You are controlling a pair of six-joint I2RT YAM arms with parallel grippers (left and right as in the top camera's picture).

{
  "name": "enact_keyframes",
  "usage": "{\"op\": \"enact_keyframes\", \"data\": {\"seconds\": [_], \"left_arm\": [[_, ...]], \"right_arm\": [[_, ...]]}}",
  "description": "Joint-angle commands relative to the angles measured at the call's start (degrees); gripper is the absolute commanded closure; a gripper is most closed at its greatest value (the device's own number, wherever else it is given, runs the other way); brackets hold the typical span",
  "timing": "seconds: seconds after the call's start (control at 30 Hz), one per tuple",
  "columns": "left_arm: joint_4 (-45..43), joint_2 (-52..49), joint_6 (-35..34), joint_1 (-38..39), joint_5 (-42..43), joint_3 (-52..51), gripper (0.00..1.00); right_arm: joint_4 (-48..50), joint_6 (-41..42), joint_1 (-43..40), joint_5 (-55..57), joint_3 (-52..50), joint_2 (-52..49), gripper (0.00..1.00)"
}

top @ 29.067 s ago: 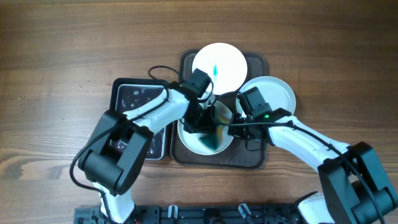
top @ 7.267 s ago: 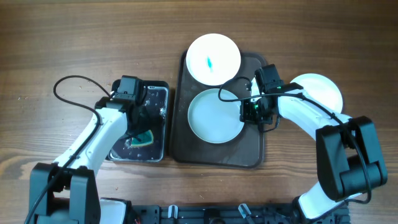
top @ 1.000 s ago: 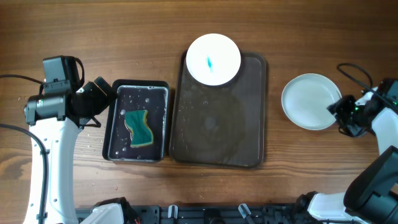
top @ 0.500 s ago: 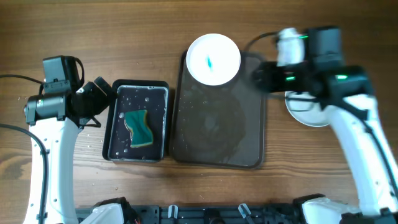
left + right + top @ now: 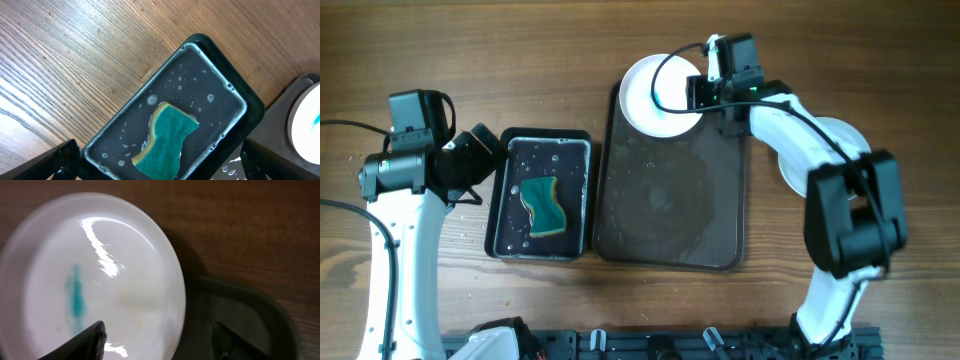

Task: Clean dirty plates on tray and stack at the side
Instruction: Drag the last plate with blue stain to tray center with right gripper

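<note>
A dirty white plate (image 5: 653, 98) with a teal smear (image 5: 75, 298) lies on the far end of the dark tray (image 5: 670, 215). My right gripper (image 5: 699, 96) hovers over that plate's right rim, open; in the right wrist view the gripper (image 5: 159, 344) has one finger over the plate and the other over the tray, with nothing gripped. A clean white plate (image 5: 847, 137) rests on the table to the right, partly hidden by the right arm. My left gripper (image 5: 472, 164) hangs open to the left of the basin, holding nothing.
A black basin (image 5: 540, 148) of soapy water stands left of the tray with a teal sponge (image 5: 545, 205) in it. In the left wrist view the sponge (image 5: 170, 137) lies below the open left gripper (image 5: 170, 170). The tray's surface is wet.
The right arm swung from the clean plate at the right across to the dirty plate at the tray's far end, and its jaws widened. The left arm rose and its gripper opened.
</note>
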State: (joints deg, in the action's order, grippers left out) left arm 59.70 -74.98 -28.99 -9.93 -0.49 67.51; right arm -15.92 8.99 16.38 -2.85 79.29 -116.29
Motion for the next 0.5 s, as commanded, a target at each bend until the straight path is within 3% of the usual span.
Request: {"op": "enact_keyframes", "data": {"seconds": [0.0,0.07,0.13,0.2,0.3,0.47], "left_arm": [[-0.07,0.63,0.24,-0.31,0.48,0.83,0.0],[-0.07,0.63,0.24,-0.31,0.48,0.83,0.0],[-0.07,0.63,0.24,-0.31,0.48,0.81,0.0],[-0.07,0.63,0.24,-0.31,0.48,0.83,0.0],[-0.07,0.63,0.24,-0.31,0.46,0.83,0.0],[-0.07,0.63,0.24,-0.31,0.48,0.83,0.0]], "right_arm": [[1.38,1.11,0.07,4.42,0.42,-5.05,0.38],[2.27,3.43,0.07,4.76,0.42,-6.21,0.5],[2.91,6.12,0.02,4.79,0.15,-7.15,0.69],[3.02,9.46,0.02,4.52,0.13,-7.69,0.96],[0.96,10.91,0.02,1.33,0.15,-6.4,0.95],[-9.62,10.45,0.0,-2.8,0.15,4.26,0.96]]}}
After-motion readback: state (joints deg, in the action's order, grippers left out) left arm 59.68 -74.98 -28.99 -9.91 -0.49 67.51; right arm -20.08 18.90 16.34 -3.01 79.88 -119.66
